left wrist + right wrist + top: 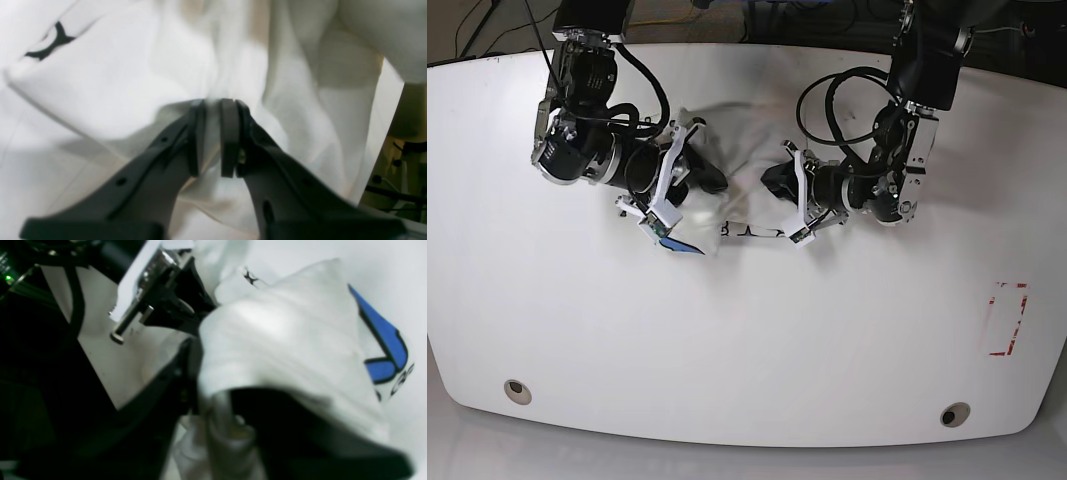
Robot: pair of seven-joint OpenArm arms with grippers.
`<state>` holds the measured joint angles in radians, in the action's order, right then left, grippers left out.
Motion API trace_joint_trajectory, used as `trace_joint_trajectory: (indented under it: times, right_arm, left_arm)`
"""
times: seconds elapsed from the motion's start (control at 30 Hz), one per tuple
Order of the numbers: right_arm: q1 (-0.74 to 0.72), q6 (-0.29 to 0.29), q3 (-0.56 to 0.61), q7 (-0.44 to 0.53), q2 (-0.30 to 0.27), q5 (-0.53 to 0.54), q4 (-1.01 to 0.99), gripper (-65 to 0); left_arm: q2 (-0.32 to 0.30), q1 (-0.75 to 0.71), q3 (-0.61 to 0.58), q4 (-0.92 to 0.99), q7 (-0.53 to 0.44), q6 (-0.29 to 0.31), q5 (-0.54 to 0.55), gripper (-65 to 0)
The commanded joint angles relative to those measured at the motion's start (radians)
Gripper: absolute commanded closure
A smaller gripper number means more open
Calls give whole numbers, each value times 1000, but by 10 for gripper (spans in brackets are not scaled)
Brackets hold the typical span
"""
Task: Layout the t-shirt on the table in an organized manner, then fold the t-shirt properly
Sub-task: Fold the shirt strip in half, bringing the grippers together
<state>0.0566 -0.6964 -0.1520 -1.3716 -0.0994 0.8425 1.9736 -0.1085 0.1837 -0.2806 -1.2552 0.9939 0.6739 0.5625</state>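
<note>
The white t-shirt point(739, 200) lies bunched in the middle of the table point(747, 340), between my two arms. In the left wrist view my left gripper point(213, 133) is shut on a fold of the t-shirt point(133, 83), with cloth pinched between its pads point(229, 136). In the base view the left gripper point(777, 182) is at the bunch's right side and my right gripper point(712, 182) at its left side. The right gripper point(213, 396) has its jaws parted. The t-shirt point(283, 340) drapes over one finger and hangs between both, its blue print point(383, 340) showing.
A red dashed rectangle point(1007, 318) marks the table at the right. Two round grommet holes point(517, 390) point(954, 414) sit near the front edge. Black cables loop above the left arm point(837, 100). Dark floor and gear lie beyond the far edge.
</note>
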Motion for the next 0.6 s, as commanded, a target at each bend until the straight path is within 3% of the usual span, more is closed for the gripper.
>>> trace_joint_trajectory:
  times: [0.0, 0.07, 0.23, 0.3, 0.57]
  right_arm:
    - [-14, -2, 1, 25, 2, 31, 17, -306]
    - [-14, -2, 1, 31, 17, 31, 19, -426]
    - [-14, -2, 2, 31, 33, 34, 19, -621]
    - [-14, -2, 2, 31, 43, 36, 20, -648]
    - [-14, -2, 2, 31, 43, 37, 22, -648]
  left_arm:
    - [-6, 0, -3, 7, 64, -23, -83, -79]
    - [-6, 0, -3, 7, 64, -23, -83, -79]
    - [-6, 0, -3, 7, 64, -23, -83, -79]
    - [-6, 0, -3, 7, 64, -23, -83, -79]
    - [-6, 0, -3, 1, 64, -23, -81, -79]
